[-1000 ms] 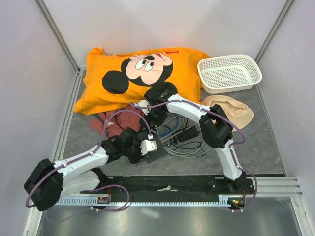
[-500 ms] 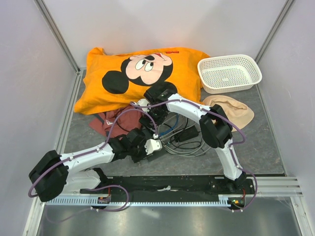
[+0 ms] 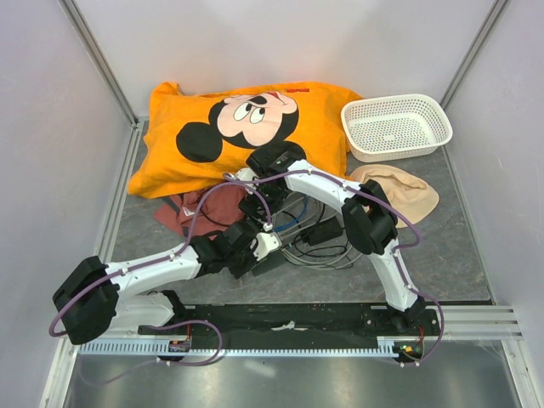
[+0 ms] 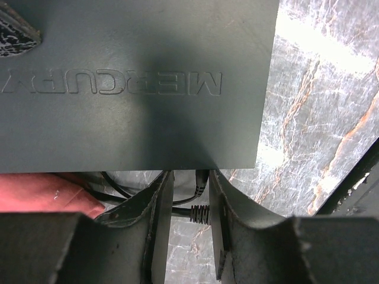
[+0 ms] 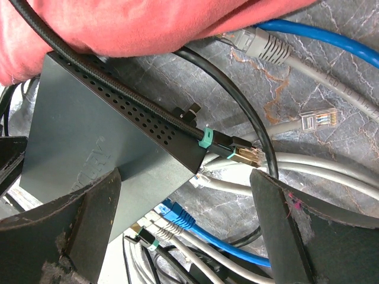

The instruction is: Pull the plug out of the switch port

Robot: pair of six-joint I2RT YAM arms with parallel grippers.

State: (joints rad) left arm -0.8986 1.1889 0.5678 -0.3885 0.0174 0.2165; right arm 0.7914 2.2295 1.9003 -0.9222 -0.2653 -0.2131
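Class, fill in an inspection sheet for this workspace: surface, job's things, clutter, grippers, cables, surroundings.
Surface: grey marbled table, largely covered.
Job's things: grey switch lying flat; plugs, one a blue plug, along one side.
Clutter: orange pillow, white basket, beige cloth, red cloth, black adapter.
Grippers: left gripper narrow around a black plug at the switch's edge, grip unclear; right gripper wide open above the switch.
Cables: tangle of grey, blue and black cables beside the switch; one loose grey plug.
Surroundings: white walls, metal rail at the near edge.
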